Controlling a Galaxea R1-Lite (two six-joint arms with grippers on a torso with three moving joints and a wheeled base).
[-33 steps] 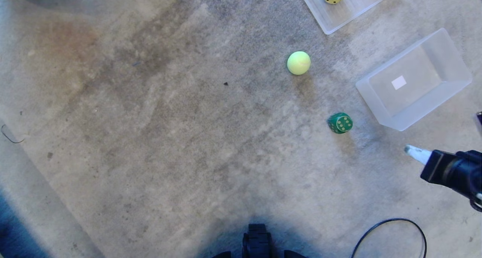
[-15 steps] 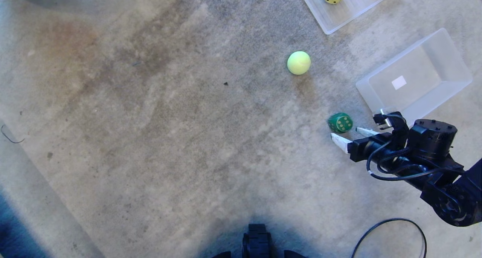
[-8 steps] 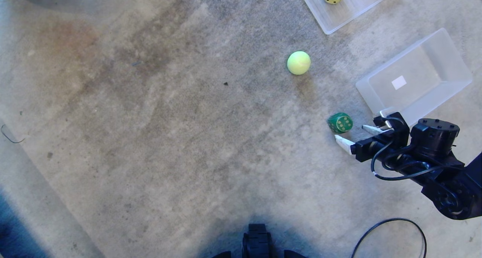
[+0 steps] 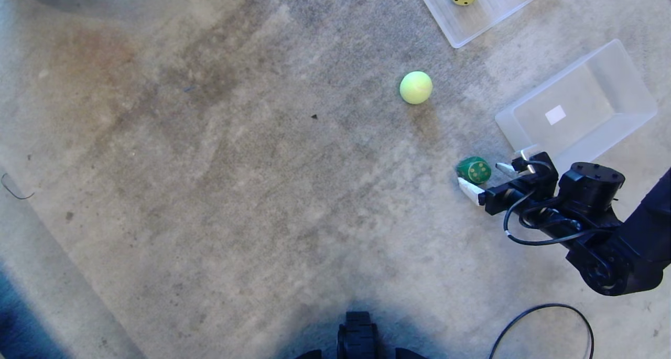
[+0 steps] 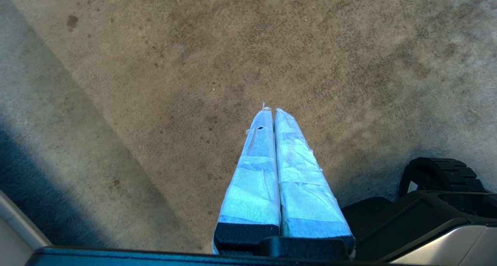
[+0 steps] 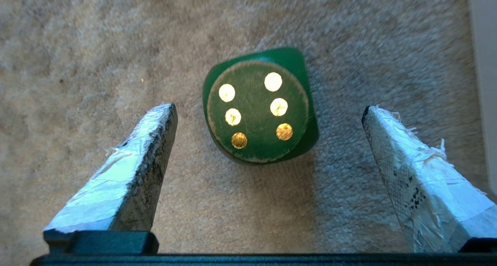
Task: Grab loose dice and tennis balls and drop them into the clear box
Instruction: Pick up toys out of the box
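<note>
Jaws of right gripper (image 4: 485,178) spread wide, flanking green die (image 4: 474,170) on carpet (image 4: 209,165), lined up to clamp; left gripper (image 5: 271,110) parked, closed.

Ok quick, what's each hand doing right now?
Left hand: shut, empty, parked over the carpet.
Right hand: open, straddling the green die, not gripping it.
</note>
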